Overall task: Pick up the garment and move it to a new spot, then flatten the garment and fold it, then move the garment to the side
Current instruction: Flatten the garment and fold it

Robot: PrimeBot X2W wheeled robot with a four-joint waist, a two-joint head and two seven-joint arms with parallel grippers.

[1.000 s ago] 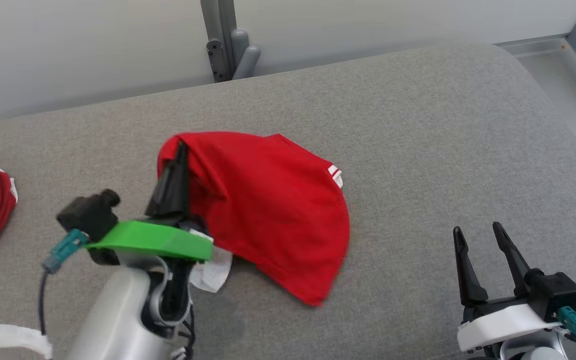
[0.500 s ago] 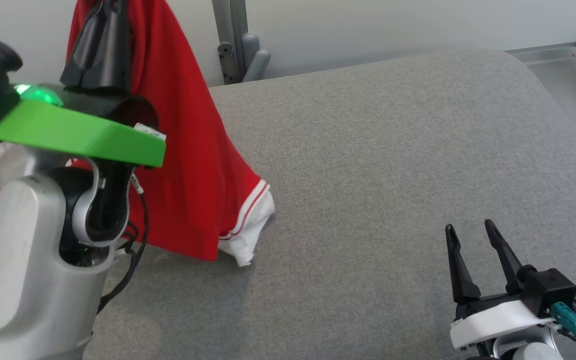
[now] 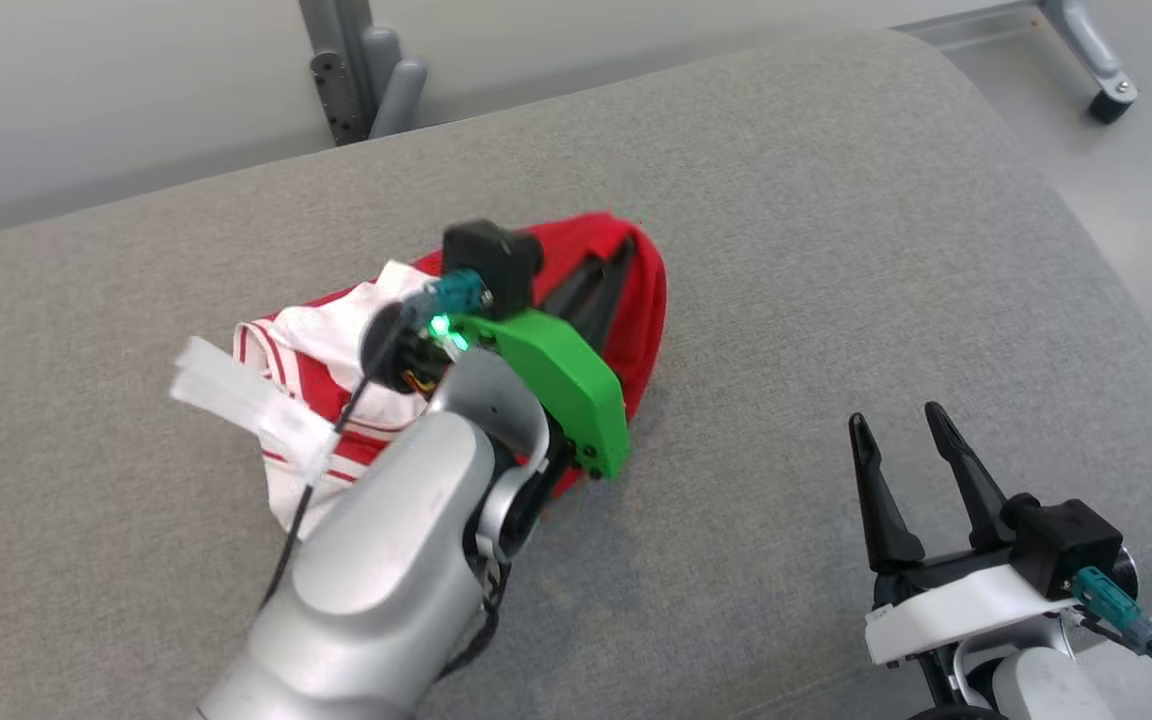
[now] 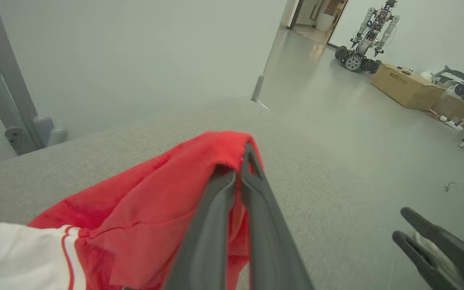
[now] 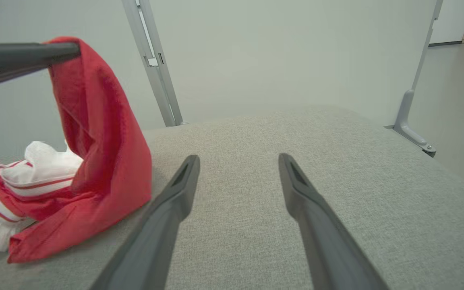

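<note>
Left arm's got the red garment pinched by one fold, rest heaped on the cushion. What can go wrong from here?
1. The left gripper is shut on just a thin fold of the garment; a pull could slip it free.
2. The white striped part lies crumpled on the cushion; laying it down now may trap wrinkles.
3. The left arm's cable hangs across that heap and might snag. The right gripper is open, apart, not helping.

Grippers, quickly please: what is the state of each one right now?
Left gripper: shut on the red garment, holding one edge up.
Right gripper: open, holding nothing.
</note>
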